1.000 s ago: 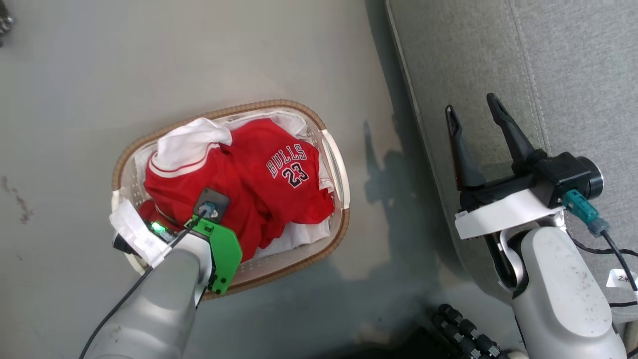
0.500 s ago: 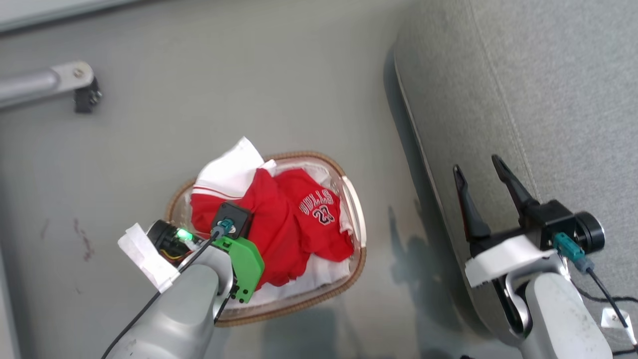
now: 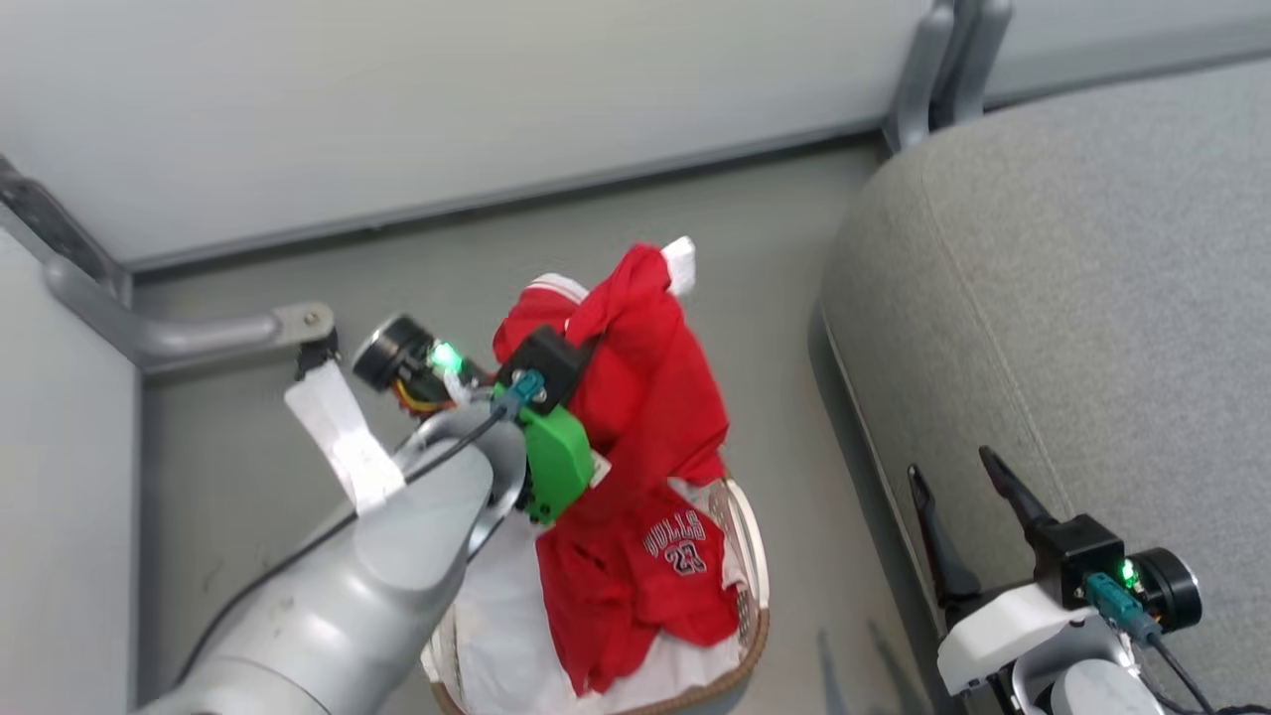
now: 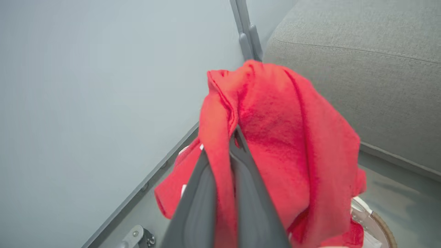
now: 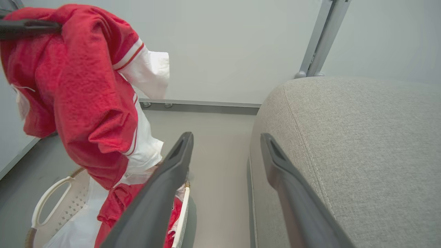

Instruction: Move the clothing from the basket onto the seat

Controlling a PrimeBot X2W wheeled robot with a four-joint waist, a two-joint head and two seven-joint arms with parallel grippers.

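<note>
We see the left pincer clamped shut on the red garment, mid-frame above the basket; the jersey lies inside. The right pincer is wide and empty, lower right. We'd lift until the hem clears the rim, then swing right onto the seat.

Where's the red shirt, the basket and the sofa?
red shirt (image 3: 650, 387): head view, on the middle of the hanging red cloth.
basket (image 3: 760, 616): head view, on its brown rim at the right side.
sofa (image 3: 1072, 298): head view, on the grey cushion top.
</note>
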